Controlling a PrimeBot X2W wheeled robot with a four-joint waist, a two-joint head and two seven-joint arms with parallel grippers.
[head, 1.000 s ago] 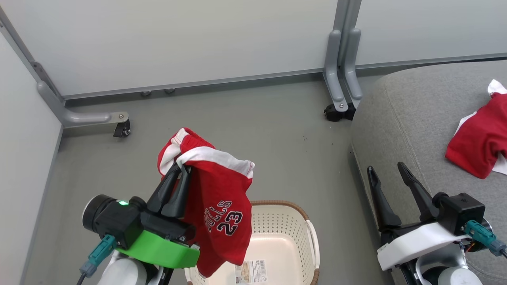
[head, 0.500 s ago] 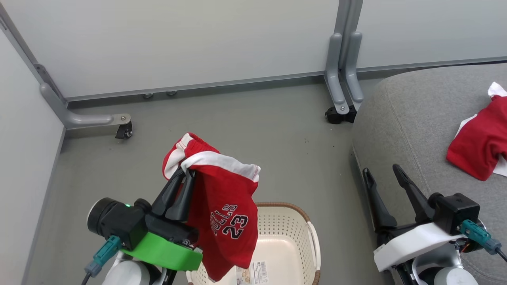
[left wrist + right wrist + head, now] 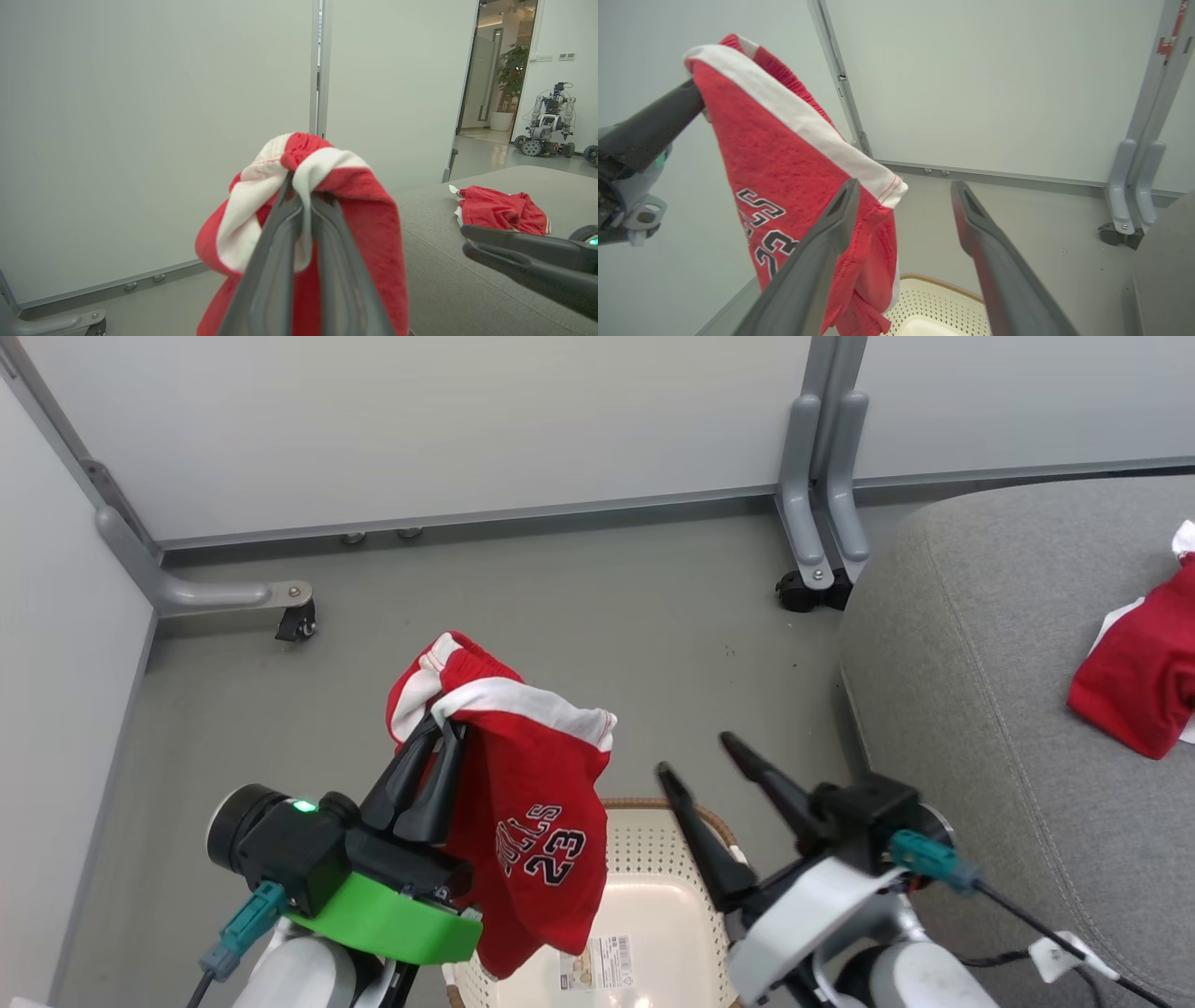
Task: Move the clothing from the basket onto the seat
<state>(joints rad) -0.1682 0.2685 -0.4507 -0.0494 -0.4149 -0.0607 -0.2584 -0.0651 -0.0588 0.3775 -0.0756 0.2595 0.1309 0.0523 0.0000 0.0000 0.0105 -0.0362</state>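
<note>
While the left gripper (image 3: pixel 446 728) is pinched fully closed on a bunched white-trimmed edge of the red jersey (image 3: pixel 537 803), the cloth hangs free in the air above the basket (image 3: pixel 653 859). Its lower hem dangles over the basket's left part, and the number 23 faces the head camera. Basket sits on the grey floor (image 3: pixel 560 607) at the bottom of the head view, sticker (image 3: pixel 596 963) visible on its bottom. Right gripper (image 3: pixel 695 754) is spread wide with nothing between its fingers, which point up and left over the basket's right rim, just beside the hanging jersey. In the right wrist view one finger overlaps the cloth; contact cannot be told. Second red garment (image 3: pixel 1134 681), with white parts, lies crumpled on the seat (image 3: pixel 971 644) at the right edge of the head view, well apart from both grippers. Seat is right of the basket. Pale partition panels (image 3: pixel 467 429) on grey caster feet (image 3: pixel 297 623) stand behind. Left wrist view shows a wheeled robot (image 3: pixel 546 126) far off in the background
</note>
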